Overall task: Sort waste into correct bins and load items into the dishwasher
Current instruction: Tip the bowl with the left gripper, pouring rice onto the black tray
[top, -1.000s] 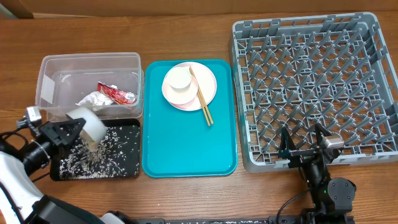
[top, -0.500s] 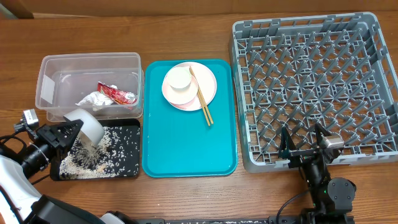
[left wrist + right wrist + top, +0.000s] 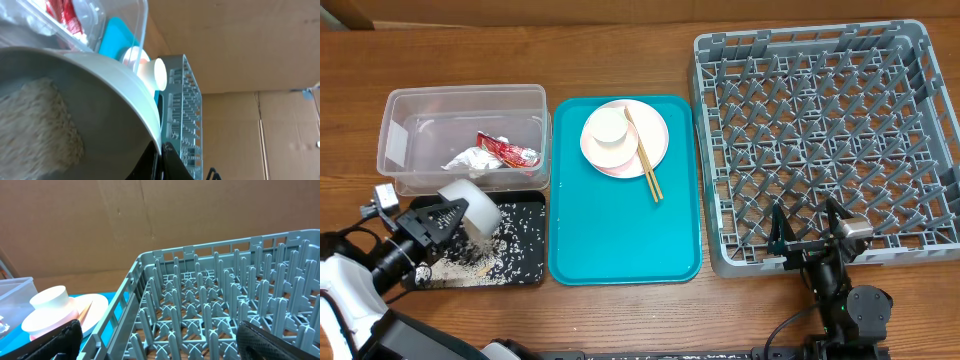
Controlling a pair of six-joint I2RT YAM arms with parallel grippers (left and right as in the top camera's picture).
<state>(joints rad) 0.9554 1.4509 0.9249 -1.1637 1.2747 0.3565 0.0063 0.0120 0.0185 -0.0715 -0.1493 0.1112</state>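
Note:
My left gripper [image 3: 438, 216] is shut on the rim of a small pale bowl [image 3: 472, 207], held tilted over the shallow black tray [image 3: 525, 268]. Loose white rice [image 3: 470, 262] lies in that tray. In the left wrist view the fingers [image 3: 161, 159] pinch the bowl's rim [image 3: 120, 100], with rice [image 3: 35, 125] still inside. The clear tub [image 3: 400, 118] holds the crumpled napkin [image 3: 470, 160] and the red-and-white wrapper [image 3: 508, 150]. The pink plate [image 3: 655, 135], a white cup [image 3: 608, 128] and chopsticks [image 3: 647, 165] sit on the teal tray. My right gripper [image 3: 810, 237] is open at the front edge of the grey dish rack [image 3: 825, 130].
The teal tray [image 3: 620, 230] lies between the bins and the rack. The right wrist view shows the rack's pegs [image 3: 225, 295], the plate [image 3: 92, 307] and the cup [image 3: 47, 302] to the left. A cardboard wall stands behind the table.
My left gripper has carried the tilted bowl first left, then right over the black tray. More rice lies at the tray's left. The right arm has not moved.

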